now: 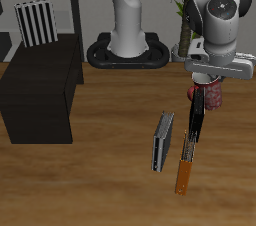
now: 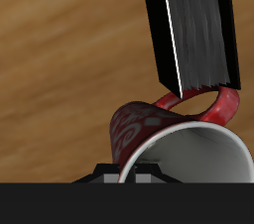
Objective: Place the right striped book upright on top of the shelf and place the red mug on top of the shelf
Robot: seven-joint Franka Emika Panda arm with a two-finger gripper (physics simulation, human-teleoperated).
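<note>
The red mug (image 1: 211, 96) hangs under my gripper (image 1: 205, 86), which is shut on its rim, above the table near the back. In the wrist view the red mug (image 2: 164, 134) fills the close foreground, showing its pale inside and its loop handle; my fingertips show at the bottom edge, one on each side of its rim. The black shelf (image 1: 40, 90) stands far across the table from the gripper. A striped book (image 1: 36, 22) stands upright on the shelf's top, toward its back edge.
Below the gripper a plain black book (image 1: 196, 120) (image 2: 193, 25) stands on edge, with an orange-spined book (image 1: 185, 172) in front of it. A thin grey-covered book (image 1: 163, 141) stands beside them. The robot's base (image 1: 128, 50) is at the back.
</note>
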